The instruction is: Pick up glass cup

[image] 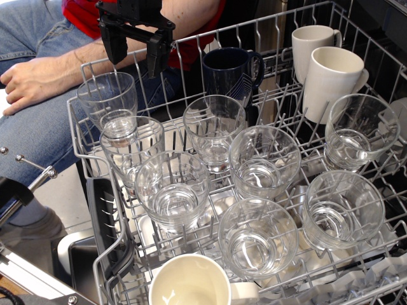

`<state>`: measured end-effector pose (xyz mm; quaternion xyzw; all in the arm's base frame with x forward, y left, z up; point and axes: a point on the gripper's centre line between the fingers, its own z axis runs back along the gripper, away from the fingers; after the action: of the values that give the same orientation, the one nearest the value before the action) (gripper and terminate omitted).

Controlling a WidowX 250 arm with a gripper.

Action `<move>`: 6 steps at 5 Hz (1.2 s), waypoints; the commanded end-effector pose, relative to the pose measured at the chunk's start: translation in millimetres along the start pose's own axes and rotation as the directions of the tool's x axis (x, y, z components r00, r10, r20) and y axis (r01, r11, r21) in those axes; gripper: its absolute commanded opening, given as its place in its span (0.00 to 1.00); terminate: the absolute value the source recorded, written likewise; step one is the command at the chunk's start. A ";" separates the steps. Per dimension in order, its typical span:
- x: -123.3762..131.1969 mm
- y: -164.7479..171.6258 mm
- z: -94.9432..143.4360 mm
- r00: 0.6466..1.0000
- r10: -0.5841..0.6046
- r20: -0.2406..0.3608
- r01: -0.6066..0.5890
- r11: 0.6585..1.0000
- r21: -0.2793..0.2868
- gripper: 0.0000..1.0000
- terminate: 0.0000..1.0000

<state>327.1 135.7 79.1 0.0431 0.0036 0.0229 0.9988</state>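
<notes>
Several clear glass cups stand upright in the white wire dishwasher rack [89,159]. The far left glass cup [107,96] stands at the rack's back left corner, with another [132,147] just in front of it. More glasses sit in the middle [213,127] and at the right [360,130]. My black gripper [135,51] hangs above the back left of the rack, just above and behind the far left glass. Its two fingers [116,44] are spread apart and hold nothing.
A dark blue handled mug [230,71] stands at the rack's back centre. Two cream mugs [331,73] stand at the back right, another [189,283] at the front. A seated person's arm and hand [38,79] rest just left of the rack, behind the gripper.
</notes>
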 end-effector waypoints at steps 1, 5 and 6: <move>0.0 0.0 0.0 1.000 0.000 0.000 0.000 1.000 0.000 1.00 0.00; -2.8 0.3 -58.5 0.994 0.053 0.096 -0.051 0.998 -0.029 1.00 0.00; 2.5 -6.1 -75.2 0.993 0.051 0.105 -0.050 0.999 -0.009 1.00 0.00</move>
<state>324.3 133.5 -13.0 0.0335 -0.0329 0.0467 0.9978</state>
